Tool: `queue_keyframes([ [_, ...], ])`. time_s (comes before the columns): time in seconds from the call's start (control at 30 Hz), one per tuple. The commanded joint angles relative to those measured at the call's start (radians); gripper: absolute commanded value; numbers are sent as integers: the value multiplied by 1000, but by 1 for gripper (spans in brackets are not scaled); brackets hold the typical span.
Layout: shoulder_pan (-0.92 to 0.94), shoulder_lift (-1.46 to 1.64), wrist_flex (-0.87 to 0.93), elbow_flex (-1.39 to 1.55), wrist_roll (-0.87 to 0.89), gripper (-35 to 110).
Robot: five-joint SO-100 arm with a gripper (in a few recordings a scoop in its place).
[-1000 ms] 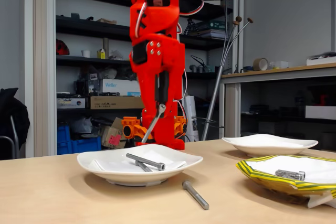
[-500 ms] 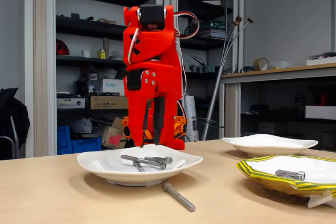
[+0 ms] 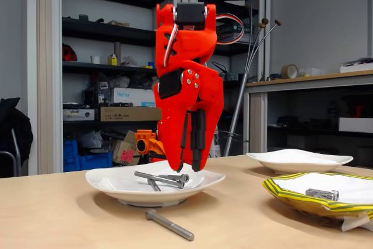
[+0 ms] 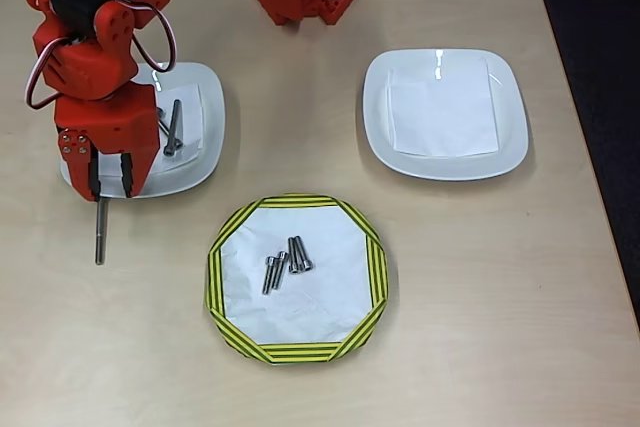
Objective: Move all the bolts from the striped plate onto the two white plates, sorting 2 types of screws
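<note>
Hovering over the left plate, one bolt loose on the table

Hanging above the left white plate, the red gripper points down with fingers slightly apart and nothing between them. Three long bolts lie in that plate. Another long bolt lies on the table just off the plate's near left edge, past the fingertips. Four short bolts sit clustered in the middle of the striped plate, near centre. The right white plate holds only a paper sheet.
</note>
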Motion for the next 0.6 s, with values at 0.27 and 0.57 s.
queue_keyframes([
  [0.27, 81, -178, -84, -184, -86, 12],
  [0.57, 133, -339, -20, -439, -155, 11],
])
